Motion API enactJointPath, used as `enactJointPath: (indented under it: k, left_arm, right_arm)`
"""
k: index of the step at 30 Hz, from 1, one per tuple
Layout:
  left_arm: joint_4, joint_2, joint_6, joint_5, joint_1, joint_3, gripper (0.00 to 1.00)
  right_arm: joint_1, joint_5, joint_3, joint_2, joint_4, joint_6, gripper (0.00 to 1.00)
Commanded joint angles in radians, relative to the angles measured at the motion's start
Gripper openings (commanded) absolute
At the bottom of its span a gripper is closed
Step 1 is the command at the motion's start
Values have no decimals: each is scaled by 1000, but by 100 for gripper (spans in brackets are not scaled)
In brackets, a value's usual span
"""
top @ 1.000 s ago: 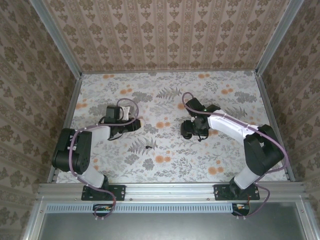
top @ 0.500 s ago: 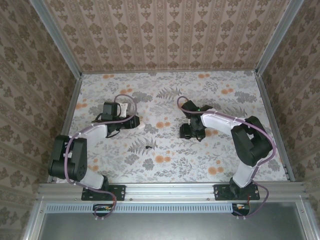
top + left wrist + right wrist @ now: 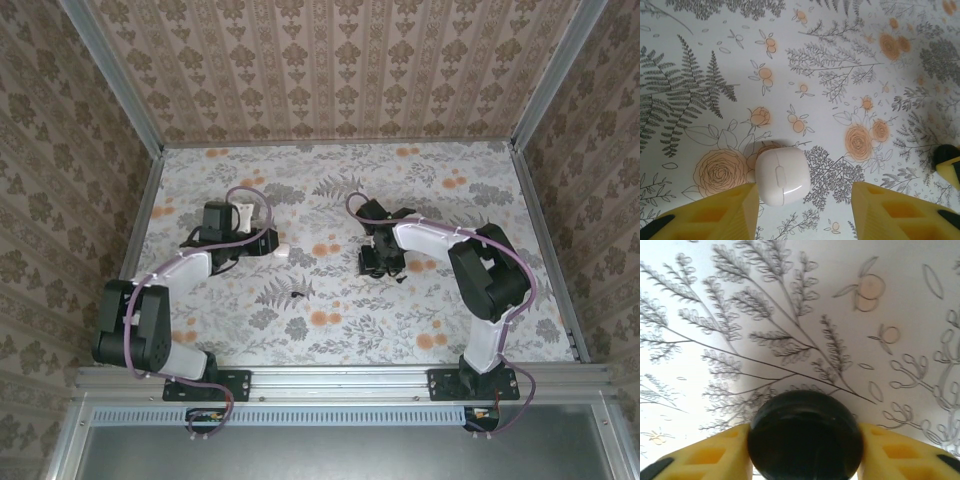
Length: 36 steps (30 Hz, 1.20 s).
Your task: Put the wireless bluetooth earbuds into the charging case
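– Two claws to enter; item one, left side?
– Left claw (image 3: 805,212): yellow fingers (image 3: 715,215) half open, low over the table (image 3: 450,330); nothing gripped.
– Item two?
– White case (image 3: 781,176): lying flat on the table, lid down by the look of its seam; in view it shows right by the tip of one left-claw finger (touching it or clear of it, I cannot tell) and well apart from the other.
– Item three?
– Earbud (image 3: 297,295), one: a dark speck on the table between the two arms, nearer the bases than the case; likely an earbud, though too small to be sure; the second is too small for me to pick out.
– Item four, right side?
– Right claw (image 3: 804,442): pressed onto a black disc (image 3: 805,430), both fingers (image 3: 705,460) touching its rim; whether the disc rests on the table or hangs just above it, I cannot tell.
– Step in hand?
– By my reckoning, securing the case; nothing has gone into it yet.
– Next move calls for?
– Shift the left claw so the case sits midway, then close gently; smooth rounded plastic may skid aside if one finger alone pushes it; the lid must come up before any earbud goes in; the right claw would need to shed the disc to lift a speck that small.
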Motion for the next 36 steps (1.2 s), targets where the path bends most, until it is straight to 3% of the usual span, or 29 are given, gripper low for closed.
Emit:
enactJointPath:
  k: [1, 7, 11, 16, 21, 27, 36]
  left_arm:
    - [-13, -52, 12, 29, 0, -7, 50]
    - [-52, -128, 11, 87, 0, 3, 49]
    - [-107, -182, -10, 191, 0, 31, 49]
    - [-194, -228, -74, 300, -23, 80, 51]
    - [-213, -269, -163, 360, -121, 110, 51]
    - [-260, -307, -206, 340, -284, 167, 54]
    - [-220, -320, -235, 309, -379, 175, 59]
  right_arm:
    - [32, 18, 15, 1, 2, -59, 41]
    - [81, 12, 2, -97, 10, -152, 35]
    - [127, 23, -15, -227, 42, -257, 28]
    - [181, 39, -48, -377, 110, -388, 27]
    - [225, 48, -73, -500, 191, -494, 25]
    - [281, 89, -107, -591, 249, -591, 23]
    - [344, 110, -88, -622, 250, -648, 22]
